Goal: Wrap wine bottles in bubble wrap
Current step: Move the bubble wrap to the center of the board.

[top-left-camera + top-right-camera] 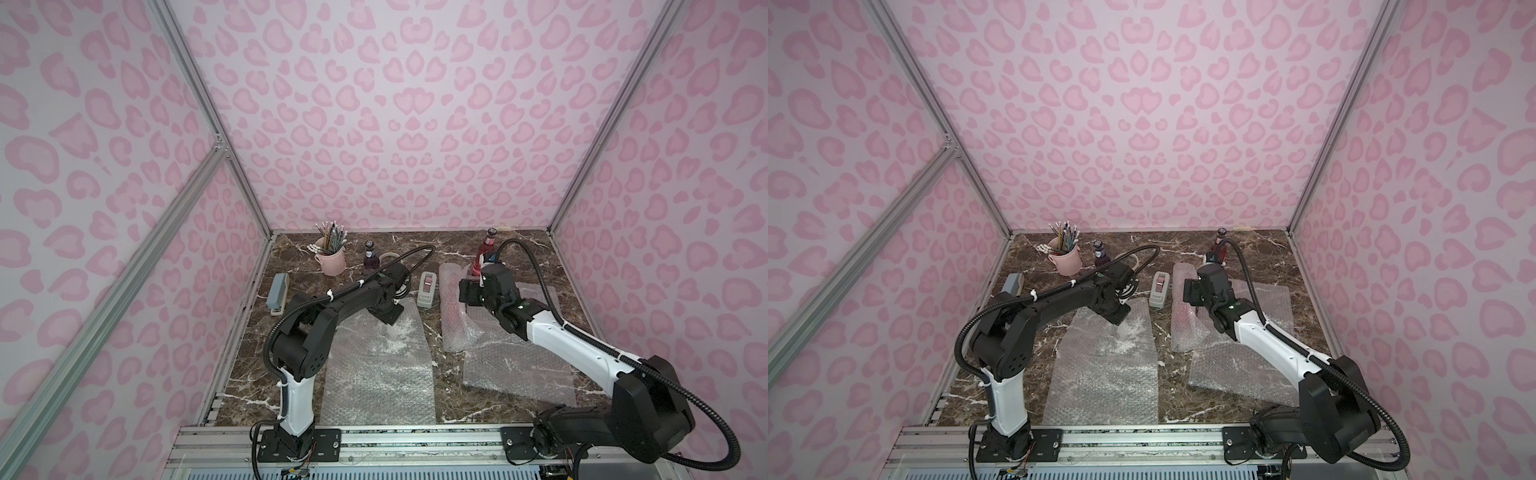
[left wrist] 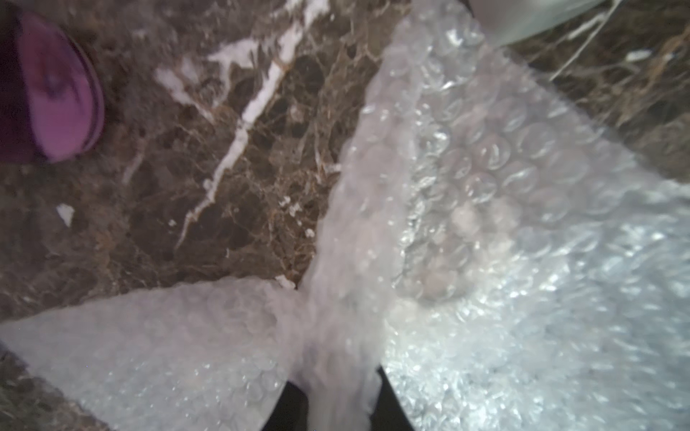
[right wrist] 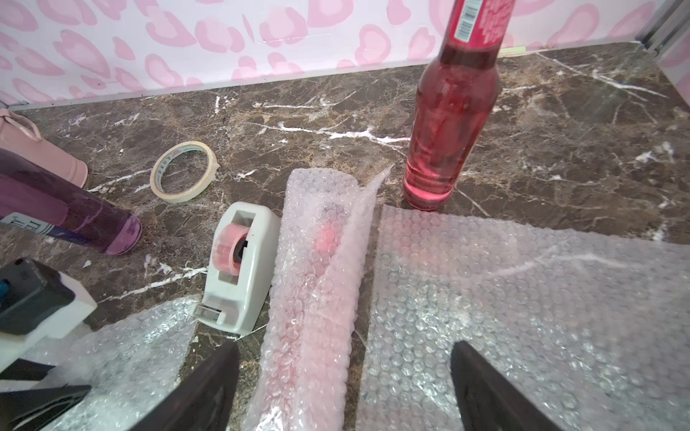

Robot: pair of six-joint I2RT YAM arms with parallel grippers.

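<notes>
the step in hand looks like readying wrap for the 2nd bottle. 1 pink-red bottle already lies rolled inside a whitish bubble wrap tube (image 3: 313, 280), while the dark purple glass bottle with a white label (image 1: 369, 258) and the upright pink-red glass bottle (image 3: 448, 127) stand bare toward the back of the dark marble bench (image 1: 449, 386). the left end effector (image 2: 336, 406) is closed on the far edge of a flat clear bubble wrap sheet (image 1: 382, 365). in the left wrist view the plastic is bunched into a ridge running down between its 2 dark fingers, and the corner is lifted off the bench. the purple bottle's base shows near that pinched edge but apart from it, with bare marble between. the right end effector (image 3: 343, 352) has its jaws spread wide and grips nothing. it hangs over the near end of the tube, which passes between its fingers in the right wrist view, though i cannot tell whether they touch it. the next move probably calls for a low, gentle pull to place the sheet, since thin plastic may slip or crumple. a bottle then has to be laid across it, and the purple one is nearest. the tube's loose flap looks unsealed, with the grey tape dispenser holding a pink roll (image 3: 239, 268) just beside it.
</notes>
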